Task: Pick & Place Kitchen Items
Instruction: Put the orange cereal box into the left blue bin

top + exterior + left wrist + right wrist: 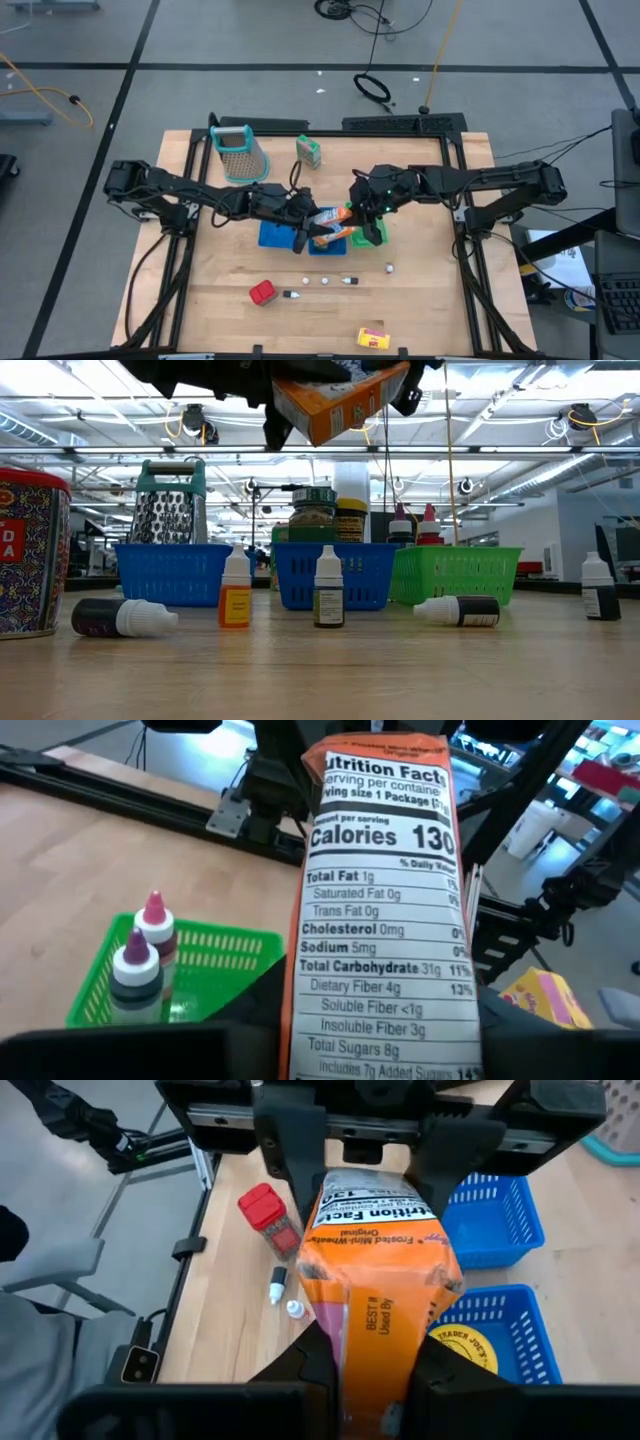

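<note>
An orange packet (331,224) hangs in the air between my two grippers, above the blue trays (272,236) and the green tray (370,237). My left gripper (311,226) comes from the table's left and is shut on one end. My right gripper (353,212) comes from the right and is shut on the other end. The green tray (200,960) holds two small capped bottles (137,970). Small spice bottles (326,280) lie or stand in a row on the table nearer the front, with a red can (262,292) and a yellow box (372,338). My left gripper pinches the packet's two side edges (332,1192) between its fingers at the end with the printed nutrition panel. The fingers come nearly level from the table's left and lie along the packet. My right gripper pinches the opposite end (370,1365) between its two fingers, slanting down from the table's right. The packet is lifted clear and spans the gap between the grippers, tilted a little in the low view (340,405).
A metal grater (240,152) with a teal handle and a green carton (308,150) stand at the far side. One blue tray holds a jar (470,1345). Bare table lies at the near left and near right.
</note>
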